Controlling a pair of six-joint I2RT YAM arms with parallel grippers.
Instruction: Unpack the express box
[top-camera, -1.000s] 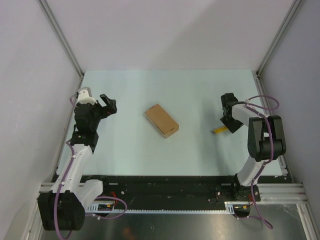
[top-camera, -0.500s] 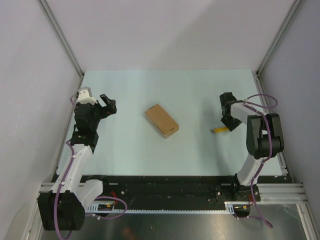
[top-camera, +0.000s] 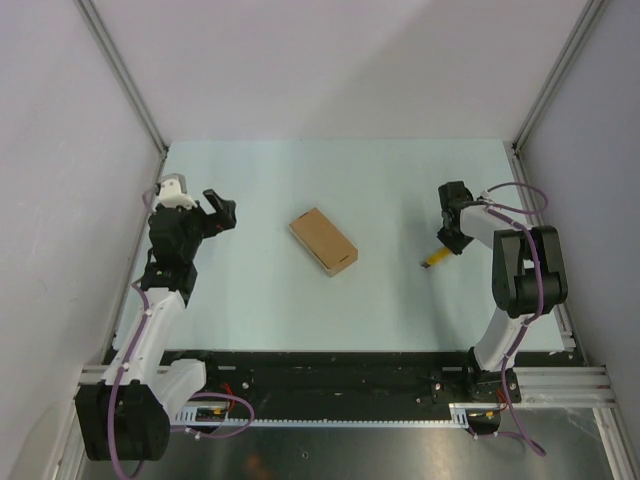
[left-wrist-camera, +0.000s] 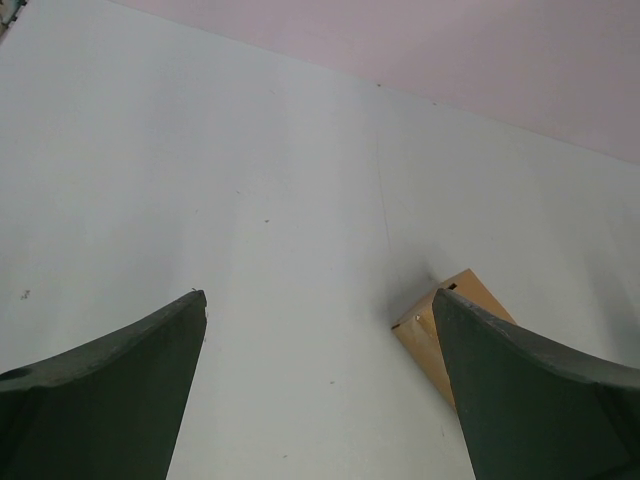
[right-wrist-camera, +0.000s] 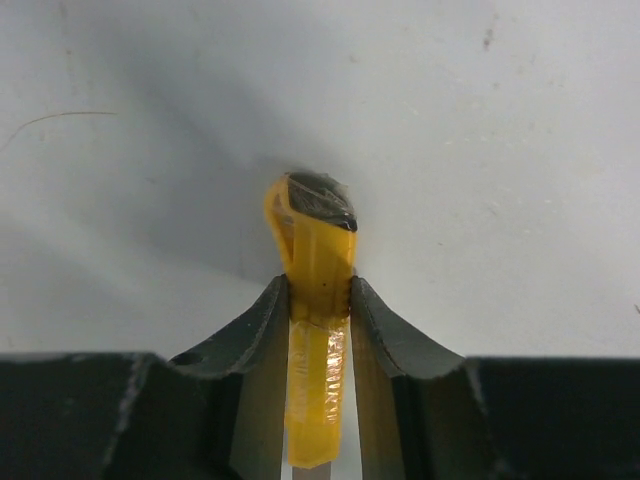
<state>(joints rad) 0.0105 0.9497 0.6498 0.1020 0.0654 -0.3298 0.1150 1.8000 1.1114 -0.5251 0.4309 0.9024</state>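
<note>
The express box (top-camera: 323, 241) lies closed and flat near the middle of the table (top-camera: 300, 310), skewed to the table's edges, exactly where it was a second ago; nothing has touched it. In the left wrist view only one of its corners (left-wrist-camera: 440, 335) is seen, just beside the right-hand finger.

What has changed is at the utility knife (top-camera: 436, 258), well apart from the box on the right. Over the last second the right gripper (top-camera: 452, 235) has been shifted slightly and drawn in around the knife's far end. In the right wrist view the yellow handle (right-wrist-camera: 315, 300) is now pinched between the two fingers, which are pressed against both its sides, though whether it has been lifted off the surface cannot be told. The cutting tool therefore appears to be secured, and the box's seal can probably be addressed next.

The right arm is folded back with its wrist pointed down at the knife. The left gripper (top-camera: 222, 212) is held raised at the left edge, aimed toward the box, its fingers spread wide and empty.
</note>
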